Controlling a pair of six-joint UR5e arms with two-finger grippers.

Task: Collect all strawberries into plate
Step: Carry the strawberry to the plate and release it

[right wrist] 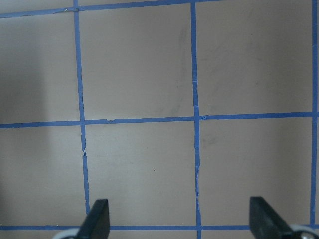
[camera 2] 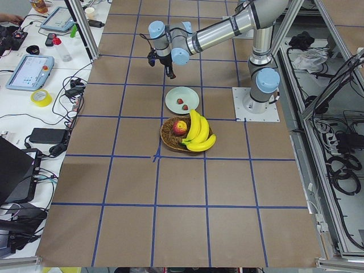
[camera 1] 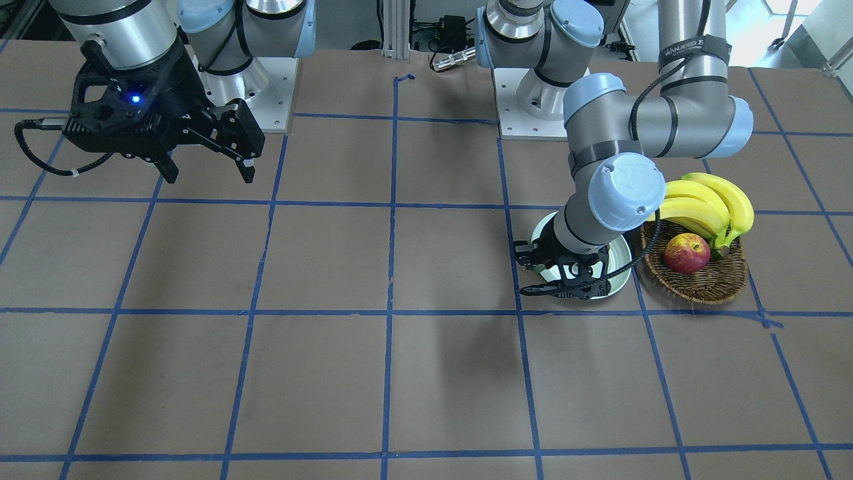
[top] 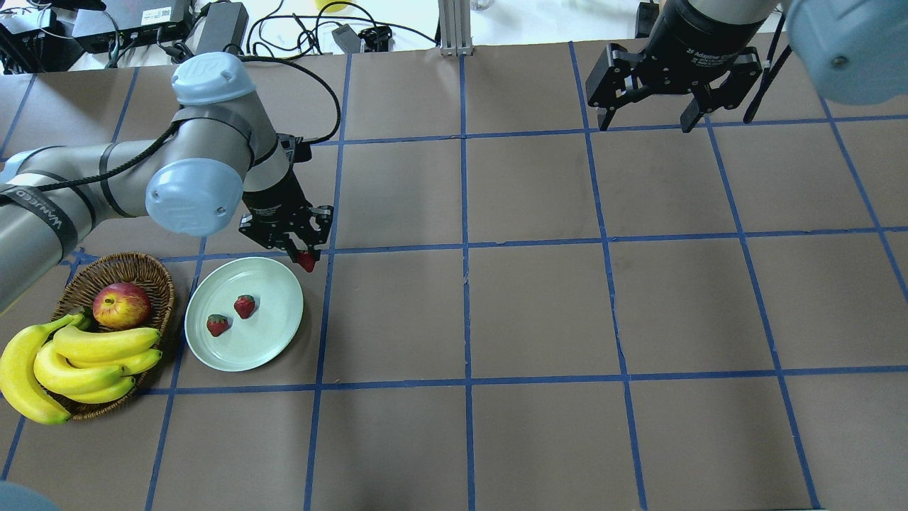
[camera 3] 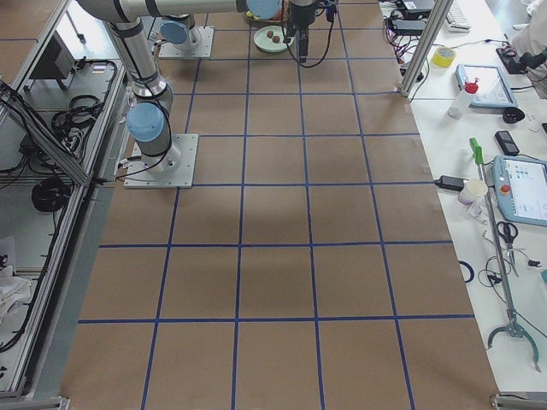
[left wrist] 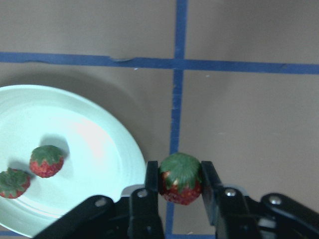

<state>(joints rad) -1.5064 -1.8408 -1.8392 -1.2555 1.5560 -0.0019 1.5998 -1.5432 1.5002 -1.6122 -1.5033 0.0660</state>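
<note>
My left gripper (top: pixel 303 257) is shut on a strawberry (left wrist: pixel 180 178), held just beyond the far right rim of the mint-green plate (top: pixel 273 341). Two more strawberries (top: pixel 244 306) (top: pixel 217 325) lie on the plate; they also show in the left wrist view (left wrist: pixel 46 160) (left wrist: pixel 13 182). In the front-facing view the left gripper (camera 1: pixel 566 283) hangs over the plate (camera 1: pixel 622 257) and hides the berries. My right gripper (top: pixel 647 122) is open and empty, high over the far right of the table, seen also in the front-facing view (camera 1: pixel 208 170).
A brown wicker basket (top: pixel 152 273) stands left of the plate with a red-yellow apple (top: pixel 121 304) and a bunch of bananas (top: pixel 78 358). Blue tape lines grid the brown table. The right wrist view shows only bare table.
</note>
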